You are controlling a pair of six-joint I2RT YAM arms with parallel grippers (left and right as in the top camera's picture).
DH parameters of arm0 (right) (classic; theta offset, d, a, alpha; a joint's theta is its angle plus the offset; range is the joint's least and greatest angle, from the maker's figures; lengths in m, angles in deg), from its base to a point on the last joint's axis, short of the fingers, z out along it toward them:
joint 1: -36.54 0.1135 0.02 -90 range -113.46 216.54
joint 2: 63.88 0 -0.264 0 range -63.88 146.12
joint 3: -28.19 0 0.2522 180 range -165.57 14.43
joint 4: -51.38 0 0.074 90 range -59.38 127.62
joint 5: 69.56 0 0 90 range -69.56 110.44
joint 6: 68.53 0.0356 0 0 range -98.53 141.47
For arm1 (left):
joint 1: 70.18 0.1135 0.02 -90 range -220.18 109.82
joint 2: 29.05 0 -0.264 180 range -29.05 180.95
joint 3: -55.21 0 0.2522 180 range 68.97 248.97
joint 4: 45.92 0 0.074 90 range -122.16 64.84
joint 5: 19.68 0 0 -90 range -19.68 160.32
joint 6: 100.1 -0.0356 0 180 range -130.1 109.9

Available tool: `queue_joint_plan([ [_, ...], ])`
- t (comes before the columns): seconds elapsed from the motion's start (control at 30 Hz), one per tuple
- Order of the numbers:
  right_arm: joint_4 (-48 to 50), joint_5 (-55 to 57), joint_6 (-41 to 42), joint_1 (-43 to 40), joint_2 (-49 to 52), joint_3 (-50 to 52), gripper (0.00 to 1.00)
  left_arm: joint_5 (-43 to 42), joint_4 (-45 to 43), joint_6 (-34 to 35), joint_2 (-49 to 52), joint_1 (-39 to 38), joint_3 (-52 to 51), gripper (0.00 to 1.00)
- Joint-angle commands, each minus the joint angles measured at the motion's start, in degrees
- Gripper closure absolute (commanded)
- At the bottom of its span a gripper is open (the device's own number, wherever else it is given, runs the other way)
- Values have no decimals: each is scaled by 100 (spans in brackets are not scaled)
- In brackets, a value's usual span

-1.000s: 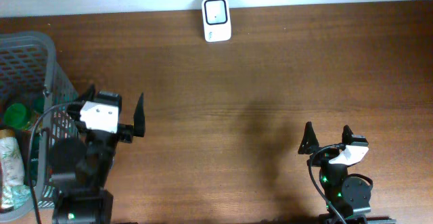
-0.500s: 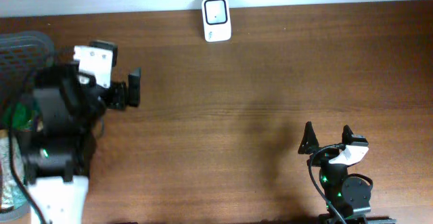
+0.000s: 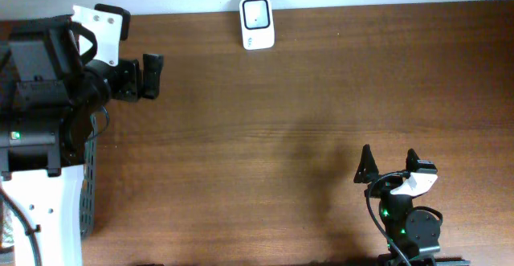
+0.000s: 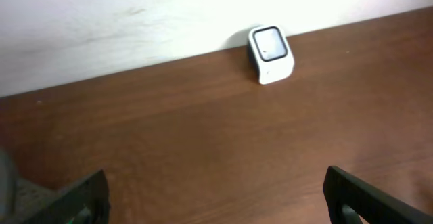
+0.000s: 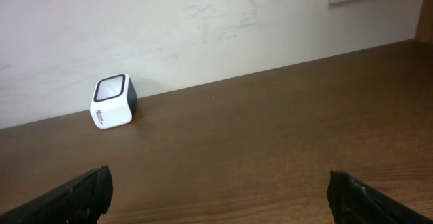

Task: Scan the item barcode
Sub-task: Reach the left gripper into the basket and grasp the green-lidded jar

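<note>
Where the left arm now hangs: high over the grey basket (image 3: 88, 190); a second ago it was a little lower over that basket's edge; it now fills the left edge of the overhead view
Left gripper (image 4: 216, 183): released, jaws spread wide, grasping nothing; its wrist view looks across bare wood toward the scanner
Item: not held; a second ago it could be seen lying in the basket, now it is hidden under the raised arm
Scanner (image 3: 257, 22): small white box at the far edge of the table (image 3: 321, 81); unmoved
Right gripper (image 3: 388, 166): released and empty, parked near the front edge; unmoved
Meaning for the task: judged a late step; the arm is likely withdrawing from the basket; nothing faces the scanner window now
</note>
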Motion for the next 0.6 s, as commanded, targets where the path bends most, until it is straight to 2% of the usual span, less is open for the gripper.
queue_joint_plan([
  [0.0,-46,-13,-37,31,-44,26,2,1167,-129,417,28,13,247,1],
  [0.03,-46,-13,-37,31,-44,26,2,1707,-131,632,28,170,417,1],
  [0.1,-46,-13,-37,31,-44,26,2,1969,-129,911,26,450,612,1],
  [0.33,-46,-13,-37,31,-44,26,2,1989,-70,1878,85,2140,817,1],
  [0.57,-46,-13,-37,31,-44,26,2,1989,-127,2369,382,3180,-103,1],
])
